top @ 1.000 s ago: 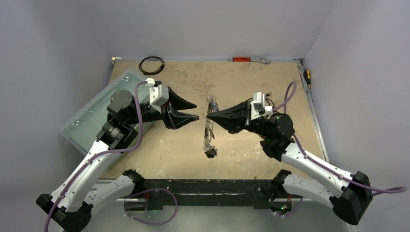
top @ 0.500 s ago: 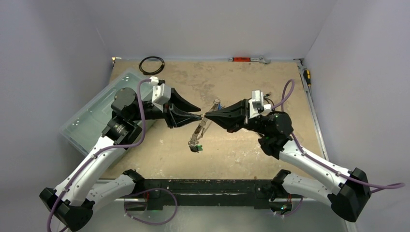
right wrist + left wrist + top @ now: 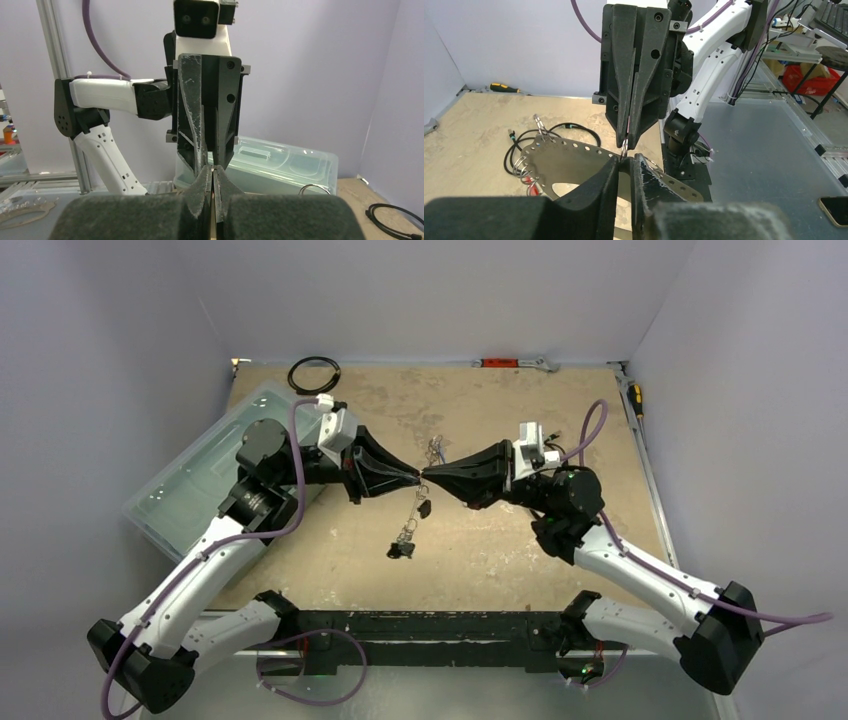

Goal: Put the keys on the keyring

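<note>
Tips touching mid-frame, left black claw (image 3: pixel 411 478) and right black claw (image 3: pixel 432 477) both pinch thin silvery keyring (image 3: pixel 624 146) steady; tagged keys (image 3: pixel 404 538) dangle.

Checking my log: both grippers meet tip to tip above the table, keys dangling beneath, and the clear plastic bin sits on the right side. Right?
Not quite: the top external view shows the clear plastic bin on the left side. The left gripper and right gripper do meet tip to tip, keys dangling beneath.
</note>
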### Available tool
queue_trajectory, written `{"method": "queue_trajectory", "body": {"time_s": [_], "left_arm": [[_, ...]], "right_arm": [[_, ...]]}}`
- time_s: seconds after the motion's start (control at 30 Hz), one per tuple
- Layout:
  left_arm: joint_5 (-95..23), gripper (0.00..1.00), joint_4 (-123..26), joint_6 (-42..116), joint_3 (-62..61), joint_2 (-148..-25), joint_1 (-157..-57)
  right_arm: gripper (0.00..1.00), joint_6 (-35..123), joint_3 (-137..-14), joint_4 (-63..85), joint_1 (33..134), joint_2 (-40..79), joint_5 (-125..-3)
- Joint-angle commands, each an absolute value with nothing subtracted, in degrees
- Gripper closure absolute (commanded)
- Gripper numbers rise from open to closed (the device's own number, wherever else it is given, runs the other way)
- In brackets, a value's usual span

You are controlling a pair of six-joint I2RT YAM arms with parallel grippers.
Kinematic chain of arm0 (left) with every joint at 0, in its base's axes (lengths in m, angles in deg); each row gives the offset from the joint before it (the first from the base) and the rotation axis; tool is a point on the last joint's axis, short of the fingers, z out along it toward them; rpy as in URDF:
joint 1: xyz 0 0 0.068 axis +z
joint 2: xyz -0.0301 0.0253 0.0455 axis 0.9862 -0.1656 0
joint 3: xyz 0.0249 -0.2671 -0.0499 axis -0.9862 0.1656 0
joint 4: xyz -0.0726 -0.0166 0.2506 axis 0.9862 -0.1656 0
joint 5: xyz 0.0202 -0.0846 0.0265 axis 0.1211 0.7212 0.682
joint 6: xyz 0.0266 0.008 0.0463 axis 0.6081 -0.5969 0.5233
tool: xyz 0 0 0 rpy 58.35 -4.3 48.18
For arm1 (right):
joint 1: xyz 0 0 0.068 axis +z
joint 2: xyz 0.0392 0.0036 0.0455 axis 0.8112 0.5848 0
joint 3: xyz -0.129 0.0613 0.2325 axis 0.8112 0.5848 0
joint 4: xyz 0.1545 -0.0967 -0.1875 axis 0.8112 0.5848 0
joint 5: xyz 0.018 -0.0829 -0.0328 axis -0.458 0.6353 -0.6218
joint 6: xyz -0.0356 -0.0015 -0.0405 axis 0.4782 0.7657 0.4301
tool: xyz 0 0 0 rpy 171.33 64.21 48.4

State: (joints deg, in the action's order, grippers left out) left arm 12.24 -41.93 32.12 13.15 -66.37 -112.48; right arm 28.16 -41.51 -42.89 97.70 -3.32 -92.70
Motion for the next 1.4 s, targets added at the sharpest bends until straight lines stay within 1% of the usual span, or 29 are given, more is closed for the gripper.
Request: {"method": "queue_trajectory", "body": {"time_s": [0.0, 0.03, 0.07, 0.2, 0.3, 0.33, 0.4, 0.47, 0.6, 0.7, 0.77, 0.87, 0.9, 0.93, 1.0, 1.07, 1.1, 1.17, 1.2, 1.27, 1.37], "left_arm": [[13.34, 0.94, -36.53, 28.08, 14.22, -67.54, -112.77], [13.23, 0.99, -36.33, 27.75, 14.25, -67.66, -112.79], [12.98, 1.0, -36.27, 27.49, 14.28, -67.74, -112.81], [10.39, 1.0, -37.66, 27.53, 14.15, -67.75, -112.7], [6.98, 1.0, -44.99, 31.5, 11.55, -68.07, -112.77], [6.41, 1.0, -47.06, 32.5, 10.57, -68.21, -112.77], [5.62, 1.0, -49.52, 33.49, 9.21, -68.21, -112.73], [5.24, 1.0, -51.11, 33.9, 8.26, -67.98, -112.71], [4.43, 1.0, -53.53, 34.56, 7.54, -67.67, -112.72], [2.68, 1.0, -56.35, 36.14, 6.92, -68.11, -112.72], [-0.5, 1.0, -58.8, 37.65, 6.78, -68.52, -112.72], [-6.88, 1.0, -61.97, 38.41, 7.34, -68.79, -112.68], [-9.15, 0.99, -62.92, 38.75, 7.52, -68.94, -112.72], [-10.89, 0.93, -63.52, 39.32, 7.88, -68.98, -112.68], [-15.53, 0.75, -63.73, 39.75, 9.42, -68.99, -112.72], [-23.13, 0.57, -63.63, 40.17, 11.3, -69.18, -112.72], [-26.19, 0.51, -63.58, 40.17, 12.34, -69.42, -112.72], [-32.02, 0.42, -63.37, 40.34, 14.34, -70.45, -112.71], [-33.78, 0.33, -63.23, 40.45, 15.21, -71.0, -112.68], [-34.8, 0.25, -63.14, 40.66, 16.18, -72.3, -112.67], [-34.78, 0.21, -62.76, 40.81, 17.16, -73.95, -112.72]], "right_arm": [[1.0, 26.73, -44.64, -49.02, 97.86, -3.1, -93.86], [1.0, 26.53, -44.54, -49.34, 97.83, -3.0, -93.93], [1.0, 26.33, -44.53, -49.59, 97.84, -2.9, -93.95], [1.0, 26.27, -44.4, -49.11, 97.83, -2.98, -94.08], [1.0, 30.21, -45.0, -40.83, 97.76, -4.56, -92.31], [0.98, 32.42, -45.2, -37.15, 97.8, -5.22, -91.83], [0.84, 37.11, -46.17, -28.36, 97.8, -6.63, -90.0], [0.73, 41.24, -47.13, -19.88, 97.72, -7.96, -87.86], [0.57, 44.39, -47.47, -13.93, 96.35, -9.95, -86.81], [0.52, 46.24, -47.88, -10.07, 96.07, -10.72, -83.85], [0.48, 46.37, -47.7, -8.36, 96.0, -11.07, -79.5], [0.47, 45.85, -47.23, -5.21, 96.0, -10.83, -71.88], [0.47, 45.22, -46.72, -4.57, 96.0, -10.78, -69.3], [0.47, 44.59, -46.12, -4.03, 96.0, -10.63, -67.11], [0.47, 42.95, -45.03, -2.51, 96.05, -10.05, -62.43], [0.45, 40.69, -44.4, -0.2, 96.04, -8.84, -57.49], [0.45, 39.11, -44.36, 1.47, 96.05, -7.89, -54.05], [0.45, 36.31, -44.72, 5.35, 96.05, -4.95, -48.6], [0.45, 34.86, -45.03, 7.24, 96.05, -3.38, -46.72], [0.45, 32.19, -45.67, 12.36, 95.97, -0.03, -43.83], [0.44, 26.56, -48.15, 20.91, 95.68, 5.71, -40.22]]}}
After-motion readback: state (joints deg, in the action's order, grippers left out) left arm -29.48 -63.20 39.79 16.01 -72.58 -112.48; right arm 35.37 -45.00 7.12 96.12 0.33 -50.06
